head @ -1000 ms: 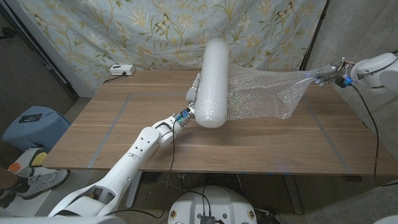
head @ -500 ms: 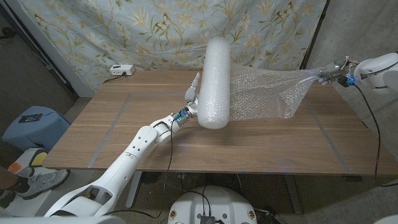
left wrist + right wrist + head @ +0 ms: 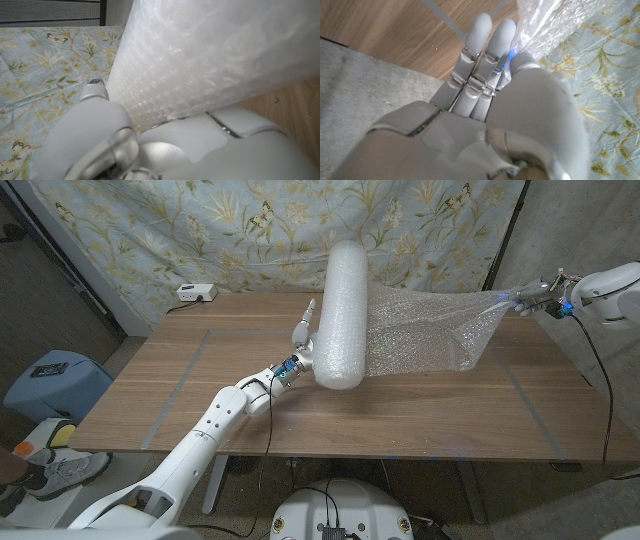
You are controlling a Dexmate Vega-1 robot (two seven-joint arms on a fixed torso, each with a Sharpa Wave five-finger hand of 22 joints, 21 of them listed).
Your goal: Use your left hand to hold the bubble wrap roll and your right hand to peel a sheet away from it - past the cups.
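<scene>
A thick white bubble wrap roll (image 3: 343, 315) is held up above the middle of the wooden table (image 3: 200, 390). My open left hand (image 3: 303, 345) holds the roll up from beneath; in the left wrist view the roll (image 3: 215, 55) sits against the hand's fingers (image 3: 95, 92). A clear sheet (image 3: 435, 325) stretches from the roll to the right. My right hand (image 3: 537, 297) pinches the sheet's far corner beyond the table's right edge, raised above it. In the right wrist view the sheet (image 3: 555, 20) is gathered between the fingers (image 3: 492, 47).
A white power strip (image 3: 196, 293) lies at the table's far left corner. A floral cloth (image 3: 250, 230) hangs behind the table. A blue bin (image 3: 50, 380) and a shoe (image 3: 55, 470) sit on the floor to the left.
My left hand has shifted slightly left beneath the roll, and the roll stays at about the same angle. My right hand has drawn the sheet slightly further right.
</scene>
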